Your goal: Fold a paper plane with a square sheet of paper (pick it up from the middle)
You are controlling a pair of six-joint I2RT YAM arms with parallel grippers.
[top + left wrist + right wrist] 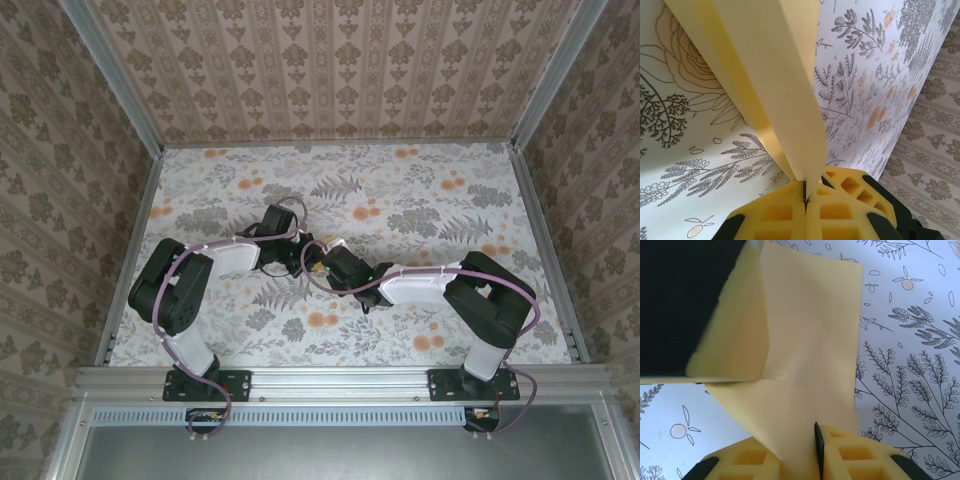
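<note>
The square sheet of paper (785, 75) is pale yellow and folded over on itself, held up off the table between both grippers. In the left wrist view my left gripper (805, 192) is shut on its lower end, and the folded layers fan upward from the jaws. In the right wrist view the paper (810, 330) runs down into my right gripper (815, 440), whose jaws are partly open around it. A left gripper finger (735, 325) pinches the paper at the upper left. From above, the two grippers (300, 255) (322, 262) meet tip to tip mid-table.
The table (400, 200) has a floral cloth with orange flower prints. Patterned walls (590, 150) and metal rails (130, 230) enclose it on three sides. Both arm bases sit on the near rail (340, 378).
</note>
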